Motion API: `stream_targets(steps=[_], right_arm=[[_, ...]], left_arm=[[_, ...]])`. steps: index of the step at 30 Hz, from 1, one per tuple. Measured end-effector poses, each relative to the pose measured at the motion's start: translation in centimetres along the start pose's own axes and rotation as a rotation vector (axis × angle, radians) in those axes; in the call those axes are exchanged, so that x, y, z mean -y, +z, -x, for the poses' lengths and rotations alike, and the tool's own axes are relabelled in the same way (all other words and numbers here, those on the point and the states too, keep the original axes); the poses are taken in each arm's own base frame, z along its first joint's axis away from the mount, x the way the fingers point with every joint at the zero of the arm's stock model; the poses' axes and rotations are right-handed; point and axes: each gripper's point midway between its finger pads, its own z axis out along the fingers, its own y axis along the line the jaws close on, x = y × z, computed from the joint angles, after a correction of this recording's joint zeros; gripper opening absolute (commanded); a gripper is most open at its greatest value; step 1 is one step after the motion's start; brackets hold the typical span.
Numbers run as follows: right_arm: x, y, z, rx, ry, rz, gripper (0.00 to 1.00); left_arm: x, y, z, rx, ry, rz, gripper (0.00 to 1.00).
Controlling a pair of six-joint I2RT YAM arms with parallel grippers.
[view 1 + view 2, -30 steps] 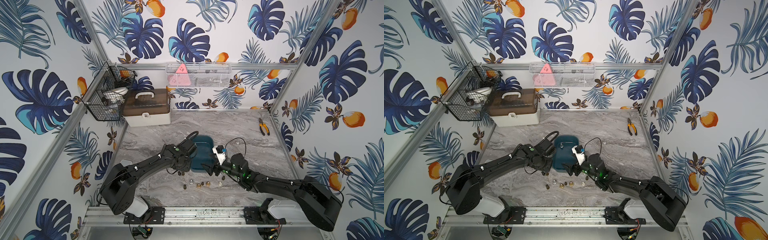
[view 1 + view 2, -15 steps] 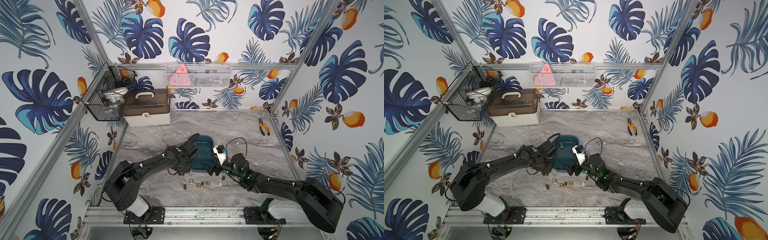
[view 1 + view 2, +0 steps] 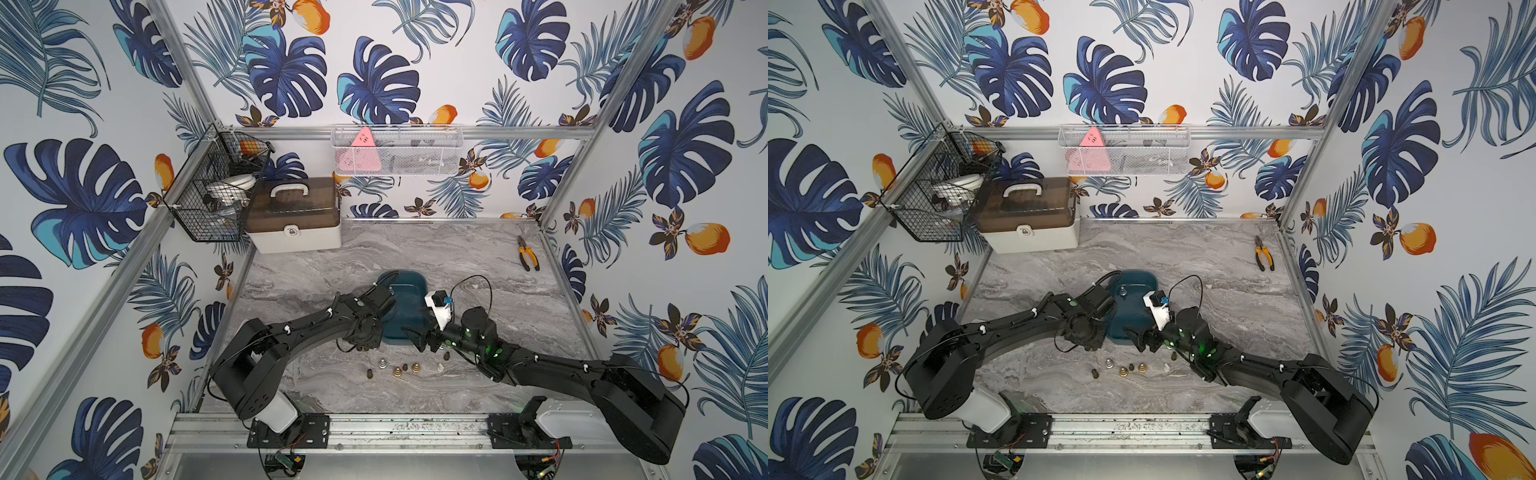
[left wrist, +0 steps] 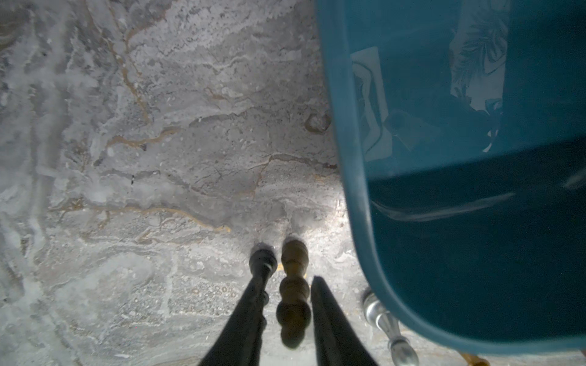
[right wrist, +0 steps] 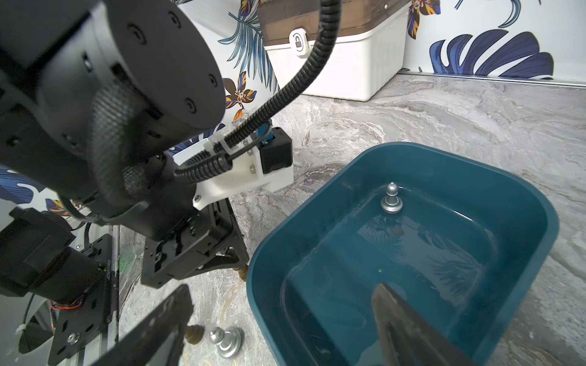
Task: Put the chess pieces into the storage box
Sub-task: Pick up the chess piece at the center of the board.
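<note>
left gripper [image 4: 287,281] is down at the table [image 4: 158,158] with its fingers [image 4: 333,326] almost shut around a brown piece [image 4: 293,298] sitting right between them. only slivers of gap on either side, so honestly can't tell if it's pinched or just about to be

a dark piece [image 4: 263,261] is jammed up against the outside of one finger. a silver piece [image 4: 379,317] sits just outside the other one, tucked against the box [image 4: 348,164] wall, so the box is right next door to the grab

right gripper [image 5: 282,286] hangs wide open, nothing in it, one finger over the inside of the box and the other outside the wall. one silver pawn [image 5: 391,198] is in the box, well past those fingers. the rest, a loose row of pieces [image 3: 397,372], sit on the table further out from the left fingers

so I'd call this the grasp step, early in the job. next it needs a firm squeeze, then a straight lift so the dark neighbour doesn't tip, then a short hop over the rim and let go. the right arm parked over the box looks like it could crowd that drop
</note>
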Motion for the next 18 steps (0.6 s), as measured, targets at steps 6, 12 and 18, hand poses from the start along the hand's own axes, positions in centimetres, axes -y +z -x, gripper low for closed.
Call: stream_targets(steps=[6, 12, 18], right_arm=[[0.0, 0.04, 0.03, 0.0, 0.0, 0.0, 0.91], [0.02, 0.0, -0.05, -0.005, 0.001, -0.002, 0.91], [0.01, -0.03, -0.03, -0.005, 0.001, -0.002, 0.91]], left_arm=[[0.01, 0.12, 0.16, 0.008, 0.0, 0.002, 0.28], [0.11, 0.32, 0.11, 0.006, 0.003, 0.004, 0.27], [0.17, 0.6, 0.08, 0.004, 0.005, 0.005, 0.27]])
